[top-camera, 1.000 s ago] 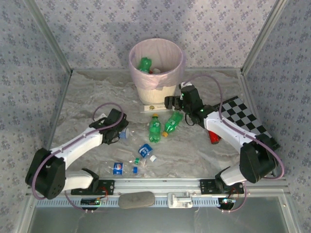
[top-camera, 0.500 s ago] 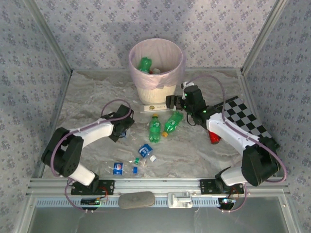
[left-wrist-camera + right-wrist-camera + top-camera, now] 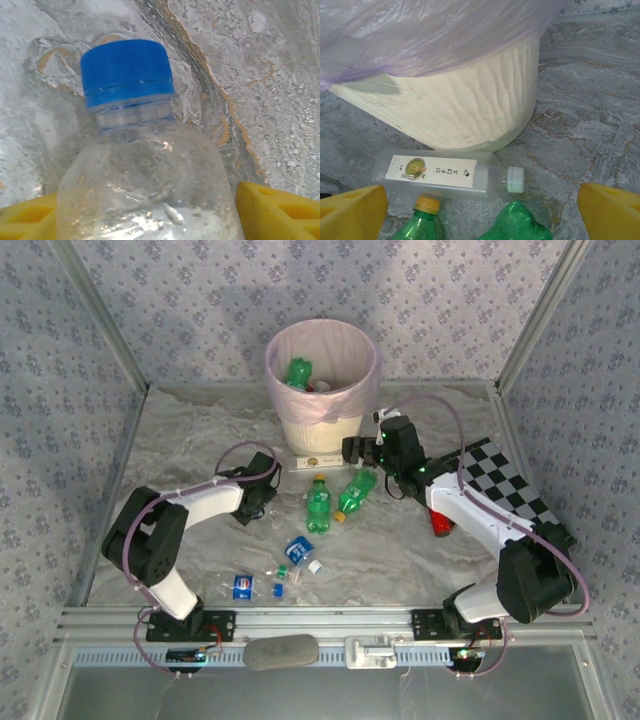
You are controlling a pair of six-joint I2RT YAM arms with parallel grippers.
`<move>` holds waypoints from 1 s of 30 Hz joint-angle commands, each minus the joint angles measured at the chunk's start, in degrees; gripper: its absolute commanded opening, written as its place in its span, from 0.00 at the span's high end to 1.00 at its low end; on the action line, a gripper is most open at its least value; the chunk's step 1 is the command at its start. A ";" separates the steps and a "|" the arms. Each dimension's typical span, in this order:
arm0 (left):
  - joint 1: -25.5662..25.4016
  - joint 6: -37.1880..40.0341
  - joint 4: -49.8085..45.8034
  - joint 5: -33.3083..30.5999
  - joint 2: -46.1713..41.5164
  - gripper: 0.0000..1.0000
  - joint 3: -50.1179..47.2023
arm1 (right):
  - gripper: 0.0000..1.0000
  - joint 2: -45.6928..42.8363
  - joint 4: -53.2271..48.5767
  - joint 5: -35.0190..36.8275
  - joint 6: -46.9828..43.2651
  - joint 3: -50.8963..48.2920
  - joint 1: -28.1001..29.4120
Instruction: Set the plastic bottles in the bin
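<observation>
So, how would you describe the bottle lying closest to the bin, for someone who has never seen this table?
Find the cream bin with a pink liner at the far middle of the table. At its foot, on the near side, a clear bottle lies on its side. Unlike the green bottles beside it, it has a white label and a white cap.

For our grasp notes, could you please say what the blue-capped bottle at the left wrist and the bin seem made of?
Blue-capped bottle: seemingly thin clear plastic, glossy; the table shows through and highlights glint. Bin: cream, matte, ribbed wall, probably plastic. Its liner: wrinkled translucent pinkish film.
</observation>
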 commanded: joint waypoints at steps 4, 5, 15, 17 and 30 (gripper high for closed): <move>0.65 -0.62 2.88 -0.18 1.93 0.36 1.38 | 0.01 -1.10 -0.43 -0.74 -0.82 -0.25 -0.38; 0.83 -0.50 2.88 -0.43 1.59 0.38 1.42 | 0.01 -1.09 -0.46 -0.70 -0.82 -0.21 -0.36; 2.78 7.95 3.30 -9.22 -8.56 0.48 1.11 | 0.01 -1.55 -0.38 -1.48 -0.47 -0.37 -0.45; 3.93 12.94 4.78 -10.68 -11.89 0.47 0.96 | 0.01 -1.71 -0.33 -1.52 -0.47 -0.47 -0.46; 11.80 44.65 17.25 -1.02 -25.24 0.47 7.73 | 0.01 -2.31 0.90 -2.77 0.41 -1.58 -0.56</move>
